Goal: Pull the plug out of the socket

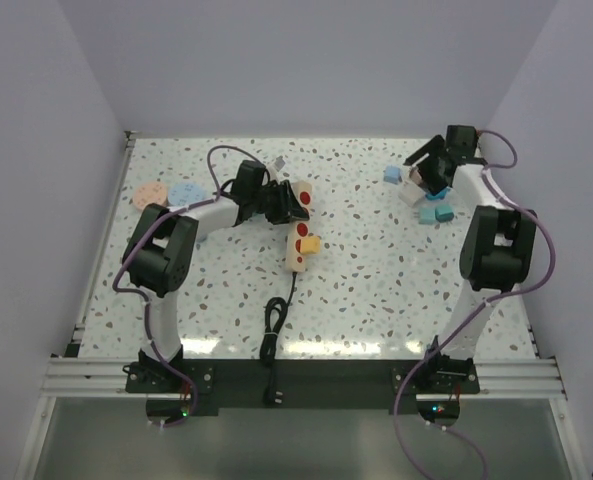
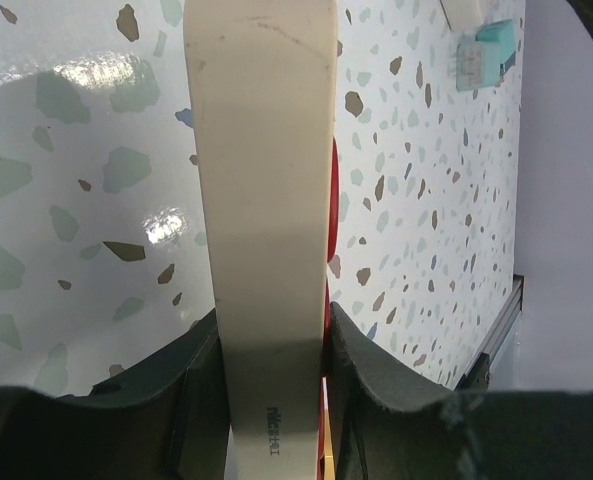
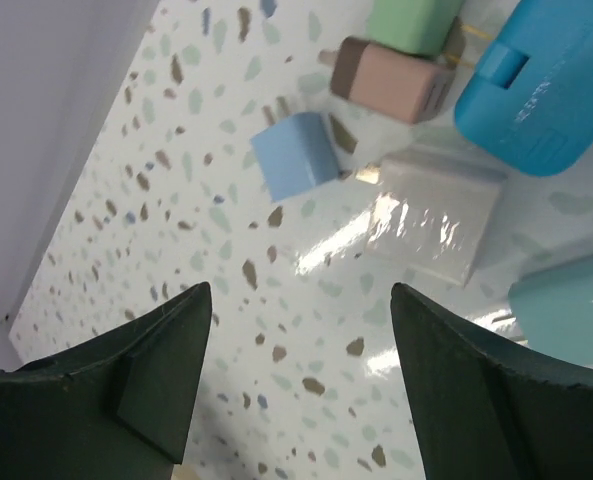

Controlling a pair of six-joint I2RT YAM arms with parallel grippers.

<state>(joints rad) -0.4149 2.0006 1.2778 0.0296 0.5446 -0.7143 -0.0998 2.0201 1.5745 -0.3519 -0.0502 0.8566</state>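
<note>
The socket (image 1: 301, 238) is a pale wooden strip with red round faces, lying in the middle of the table. A yellow plug (image 1: 312, 243) sits on its near part. A thin black cable (image 1: 273, 312) runs from its near end toward the table's front edge. My left gripper (image 1: 288, 203) is shut on the strip near its middle. In the left wrist view the strip (image 2: 266, 180) stands edge-on between the fingers (image 2: 376, 365), with a red face (image 2: 333, 225) on its right side. My right gripper (image 1: 423, 178) is open and empty at the far right, above loose blocks.
A pink disc (image 1: 150, 195) and a blue disc (image 1: 186, 192) lie at the far left. Loose blocks lie under the right gripper: light blue (image 3: 294, 155), brown-pink (image 3: 396, 82), green (image 3: 414, 22), large blue (image 3: 546, 85), white (image 3: 438, 212), teal (image 3: 566, 295). Walls close in on both sides.
</note>
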